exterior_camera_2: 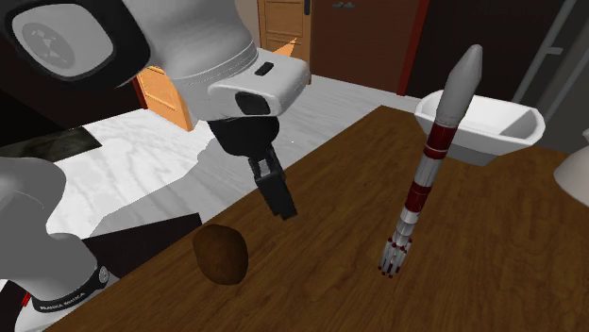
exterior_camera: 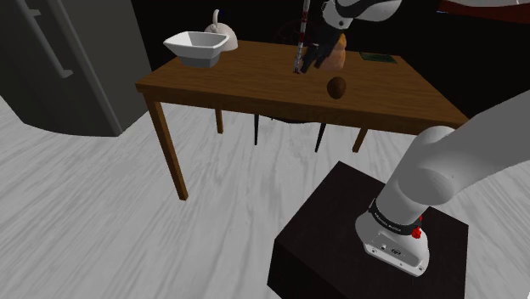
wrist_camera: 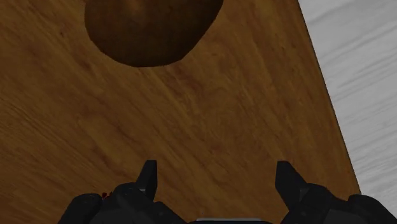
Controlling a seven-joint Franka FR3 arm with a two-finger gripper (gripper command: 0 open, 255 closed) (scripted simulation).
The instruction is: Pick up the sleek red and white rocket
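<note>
The black two-finger pincer point(wrist_camera: 216, 177) is wide open, with nothing between its fingers, and it hangs low above the brown wooden tabletop point(wrist_camera: 191, 121). The slim red and white rocket with a grey nose point(exterior_camera_2: 429, 156) stands on its fins on the tabletop, a little tilted. It is to the second exterior view's right of the pincer and does not touch it. A dark brown rounded lump point(exterior_camera_2: 220, 255) lies near the pincer. A white square bowl point(exterior_camera_2: 491, 118) sits behind the rocket.
</note>
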